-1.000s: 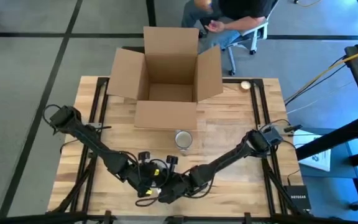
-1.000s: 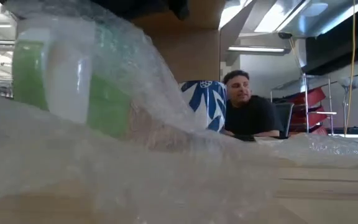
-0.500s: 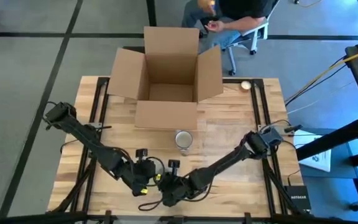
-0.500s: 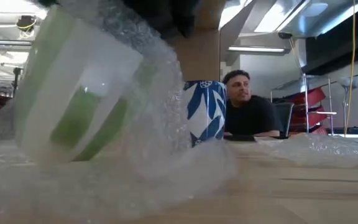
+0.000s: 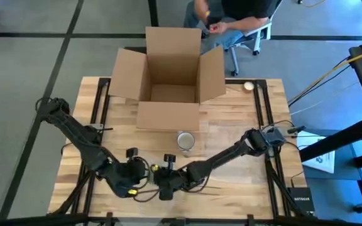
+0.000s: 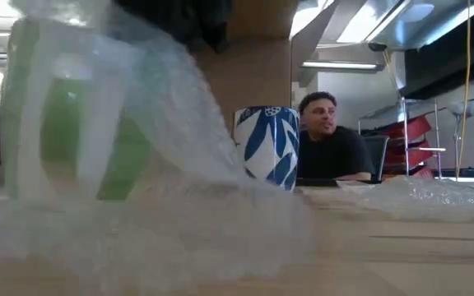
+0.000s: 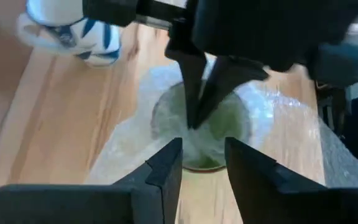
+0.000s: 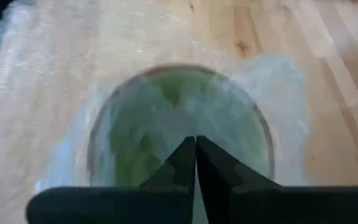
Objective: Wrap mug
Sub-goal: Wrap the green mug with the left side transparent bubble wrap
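A green mug [image 8: 179, 118] with a white handle [image 6: 35, 123] stands upright near the table's front edge. Clear bubble wrap [image 6: 179, 230] lies under it, rises over its sides and lines its mouth. My right gripper [image 7: 194, 121] comes down from above, shut, with its tips inside the mug's mouth [image 8: 195, 146]. My left gripper [image 7: 202, 165] is open just to the mug's left, its two fingers standing before the near rim. In the high view both grippers [image 5: 144, 179] [image 5: 162, 184] meet over the mug and hide it. My right gripper has its shut fingertips [image 7: 197, 106] pressed onto the bubble wrap inside the mug's mouth [image 8: 166, 106], from above and pointing down. The mug stands upright on the wrap on the table. My left gripper: whether its fingers touch the rim or the wrap, I cannot tell.
A blue-and-white mug [image 5: 185, 140] stands behind the green one, toward the table's middle. An open cardboard box [image 5: 168, 75] fills the far middle of the table [image 5: 244, 125]. A person [image 6: 327, 140] sits beyond the far edge. A small round thing [image 5: 248, 86] lies at the far right.
The green mug has gone from tilted to upright, with the wrap drawn up around it. Both grippers have shifted a little toward the table's left edge, my left arm drawing back to the left.
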Controlling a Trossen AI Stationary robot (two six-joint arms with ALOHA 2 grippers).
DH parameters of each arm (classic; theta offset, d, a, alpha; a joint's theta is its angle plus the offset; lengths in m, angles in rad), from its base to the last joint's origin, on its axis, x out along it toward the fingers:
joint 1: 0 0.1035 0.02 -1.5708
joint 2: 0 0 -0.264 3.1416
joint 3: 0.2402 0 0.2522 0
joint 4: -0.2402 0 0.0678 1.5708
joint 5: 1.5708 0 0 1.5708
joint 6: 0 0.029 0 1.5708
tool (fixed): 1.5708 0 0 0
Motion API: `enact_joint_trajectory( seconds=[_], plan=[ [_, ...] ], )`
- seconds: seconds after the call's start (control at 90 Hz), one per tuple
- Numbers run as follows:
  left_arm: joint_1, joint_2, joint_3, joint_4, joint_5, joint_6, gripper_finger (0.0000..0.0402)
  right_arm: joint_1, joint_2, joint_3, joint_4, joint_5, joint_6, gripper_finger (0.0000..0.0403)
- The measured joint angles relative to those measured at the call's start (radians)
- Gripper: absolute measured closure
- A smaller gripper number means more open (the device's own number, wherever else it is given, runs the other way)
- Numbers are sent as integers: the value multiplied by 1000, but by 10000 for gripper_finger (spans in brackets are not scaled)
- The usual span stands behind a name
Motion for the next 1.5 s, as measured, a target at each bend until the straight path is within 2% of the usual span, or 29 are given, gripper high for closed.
enact_joint_trajectory(
  seconds=[0.222, 0.322, 0.556, 0.711, 0.833, 0.889, 1.0, 1.122, 1.233, 1.5],
  plan=[
    [-76, -22, -2, -46, 23, -139, 296, -20, -1, 0, -1, -31, -26, 402],
    [-130, -21, -31, -15, 68, -236, 296, -18, -1, 0, -1, -39, -27, 402],
    [-266, -19, -148, 126, 95, -427, 296, -18, -2, 0, -2, -82, -26, 402],
    [-298, -19, -179, 127, 23, -484, 296, -24, -2, 1, 0, -112, -49, 402],
    [-310, -19, -250, 293, -49, -505, 296, -30, -2, 1, 0, -141, -36, 402],
    [-312, -19, -291, 373, -25, -505, 296, -30, -2, 1, -1, -174, -19, 402],
    [-310, -12, -355, 487, 85, -554, 296, -31, -3, 1, -1, -199, -21, 402],
    [-310, 7, -378, 533, 115, -582, 296, -37, -3, 1, 3, -197, -19, 400],
    [-307, 11, -380, 541, 112, -554, 296, -38, -3, 1, 22, -198, -21, 380],
    [-302, 11, -381, 538, 108, -527, 296, -38, -3, 35, 3, -251, -46, 292]
  ],
)
